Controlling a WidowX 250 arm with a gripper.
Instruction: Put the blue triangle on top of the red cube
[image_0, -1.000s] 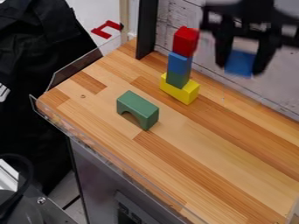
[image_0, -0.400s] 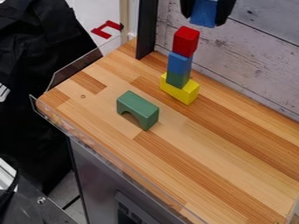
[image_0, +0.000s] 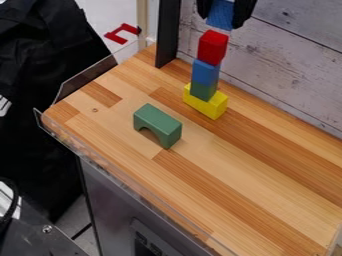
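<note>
Blue triangle held up high, near the red cube

The big wooden table (image_0: 227, 170) is at the bottom of it all. The black gripper (image_0: 222, 19) hangs at the top, pinching the blue triangle from both sides. On the table a green arch (image_0: 159, 124) stands well apart from the tower. The tower has a yellow block (image_0: 212, 107) at its foot, then a green block (image_0: 202, 91), a blue block (image_0: 205, 72) and the red cube (image_0: 212, 47) on top. The smallest bit to watch is the blue triangle (image_0: 220, 13), up in the gripper near the red cube. I think it is light and hard, won't squish or break easily, but smooth sides could slip. Hold two opposite sides, low side free, and let go softly, or the tower may tip.
</note>
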